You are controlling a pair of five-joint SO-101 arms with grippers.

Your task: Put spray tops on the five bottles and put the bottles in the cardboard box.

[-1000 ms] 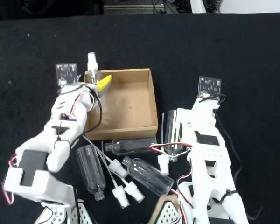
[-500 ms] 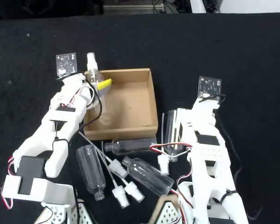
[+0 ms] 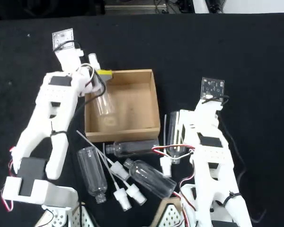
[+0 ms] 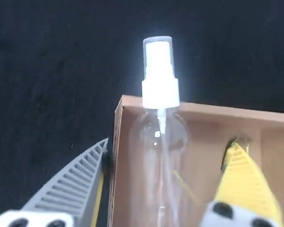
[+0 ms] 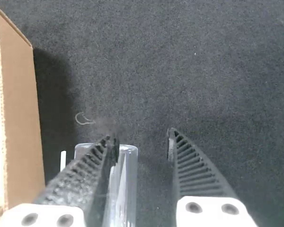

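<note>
A clear bottle [image 3: 103, 98] with a white spray top [image 3: 93, 61] leans into the cardboard box [image 3: 156, 106] at its far left corner, neck over the rim. My left gripper [image 3: 97, 79] stands open around it; in the left wrist view the bottle [image 4: 158, 142] sits between the grey finger [image 4: 80, 175] and the yellow finger [image 4: 241, 182], with gaps on both sides. My right gripper [image 5: 142, 142] is open low over the black table, right of the box, with a clear bottle [image 5: 120, 179] lying under one finger.
Three capless bottles [image 3: 132, 147] [image 3: 92, 172] [image 3: 149, 177] lie in front of the box, and a fourth bottle [image 3: 172, 139] lies under the right arm [image 3: 206, 146]. Loose spray tops [image 3: 118, 169] [image 3: 130, 195] with long tubes lie among them.
The left arm stretched away from its base and rose. The capped bottle stayed at the box corner, leaning into the box. The yellow finger swung off it. The right arm kept still.
</note>
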